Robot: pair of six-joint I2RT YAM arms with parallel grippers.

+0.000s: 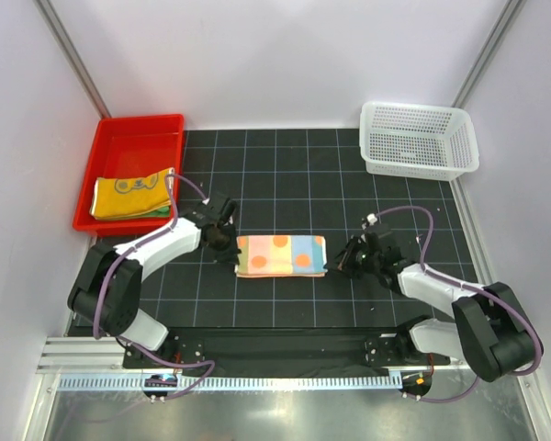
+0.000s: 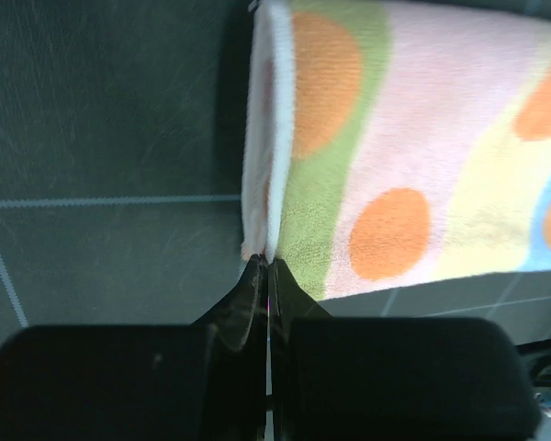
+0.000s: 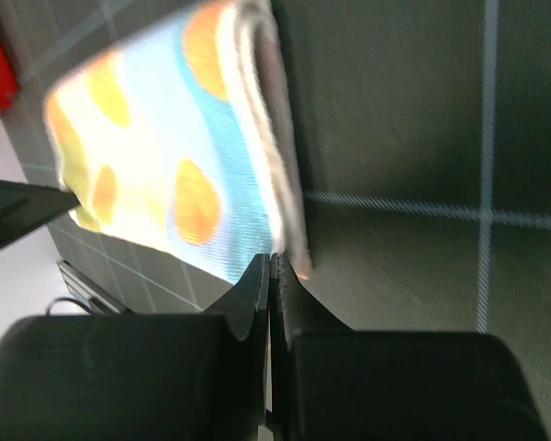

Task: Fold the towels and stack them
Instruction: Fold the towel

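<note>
Top external view: left gripper [image 1: 222, 230] and right gripper [image 1: 349, 254], each with its fingers pressed together, flank the polka-dot towel [image 1: 282, 255].
It lies folded mid-table, one gripper tip at each short end; the yellow-orange towel [image 1: 129, 196] rests in the red tray [image 1: 133, 138], back left.

The polka-dot towel [image 1: 282, 255] in the middle of the top view is done in pastel blocks of pink, pale yellow, light blue and a bit of green, with orange dots scattered all over and a whitish edge picked up in the wrist views. Upper left, a yellow-orange towel [image 1: 129, 196] with grey markings is seen in a bright red tray [image 1: 133, 138], a sliver of green towel [image 1: 168, 210] peeking out under it. A white mesh basket [image 1: 421, 138] is seen upper right, the mat [image 1: 285, 175] is black and ruled with a pale grid, and the left gripper [image 2: 264, 268] and right gripper [image 3: 270, 262] are plain black.
</note>
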